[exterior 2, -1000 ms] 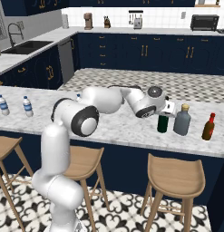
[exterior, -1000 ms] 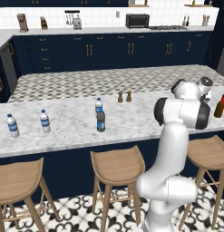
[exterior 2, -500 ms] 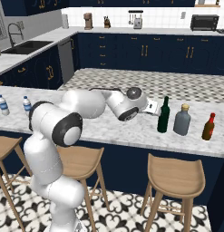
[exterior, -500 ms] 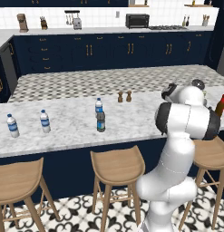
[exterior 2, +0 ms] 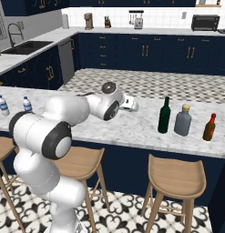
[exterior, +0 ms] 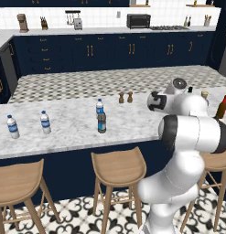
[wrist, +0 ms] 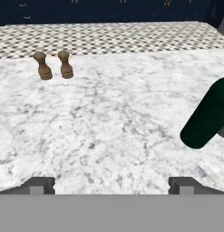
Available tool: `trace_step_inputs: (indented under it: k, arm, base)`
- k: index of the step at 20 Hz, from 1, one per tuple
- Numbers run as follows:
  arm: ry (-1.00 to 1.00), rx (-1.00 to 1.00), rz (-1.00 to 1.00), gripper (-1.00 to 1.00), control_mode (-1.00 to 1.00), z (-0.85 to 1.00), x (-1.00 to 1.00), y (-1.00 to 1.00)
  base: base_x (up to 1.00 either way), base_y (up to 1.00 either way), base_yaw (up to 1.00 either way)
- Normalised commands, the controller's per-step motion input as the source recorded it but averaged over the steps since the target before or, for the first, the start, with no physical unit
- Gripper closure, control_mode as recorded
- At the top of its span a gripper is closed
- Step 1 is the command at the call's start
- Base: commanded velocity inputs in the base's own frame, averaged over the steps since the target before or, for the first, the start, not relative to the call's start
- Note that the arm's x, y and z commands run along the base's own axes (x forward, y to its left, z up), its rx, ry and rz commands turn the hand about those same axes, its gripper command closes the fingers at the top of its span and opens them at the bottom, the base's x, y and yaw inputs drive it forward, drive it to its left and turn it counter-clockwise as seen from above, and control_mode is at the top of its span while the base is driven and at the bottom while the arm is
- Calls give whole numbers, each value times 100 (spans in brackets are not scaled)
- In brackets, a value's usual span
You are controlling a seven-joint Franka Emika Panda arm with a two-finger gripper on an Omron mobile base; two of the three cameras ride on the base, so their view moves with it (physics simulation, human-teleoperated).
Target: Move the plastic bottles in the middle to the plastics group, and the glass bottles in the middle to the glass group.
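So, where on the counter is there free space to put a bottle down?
The widest bare patch lies between the two middle bottles and the green bottle, in front of the two small brown shakers. Another lies between the labelled water bottles and the middle pair. The right end is crowded: green, grey-blue bottle, amber-red bottle.

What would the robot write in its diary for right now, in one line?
gripper: open, empty | green bottle: standing beside glass group | grey bottle and clear bottle: mid-counter, not yet moved
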Motion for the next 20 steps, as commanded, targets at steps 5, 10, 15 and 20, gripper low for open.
trace_step_inputs:
  k: [5, 10, 15, 20]
  arm:
    - [18, 0, 18, -100, -100, 0, 0, 100]
    - [18, 0, 19, -100, -100, -2, 0, 100]
    - [17, 0, 17, -100, -100, -1, -24, 93]
    - [7, 0, 19, -100, -100, -9, -48, 81]
  base:
    - [0, 0, 0]
    - [0, 0, 0]
    - [0, 0, 0]
    - [0, 0, 0]
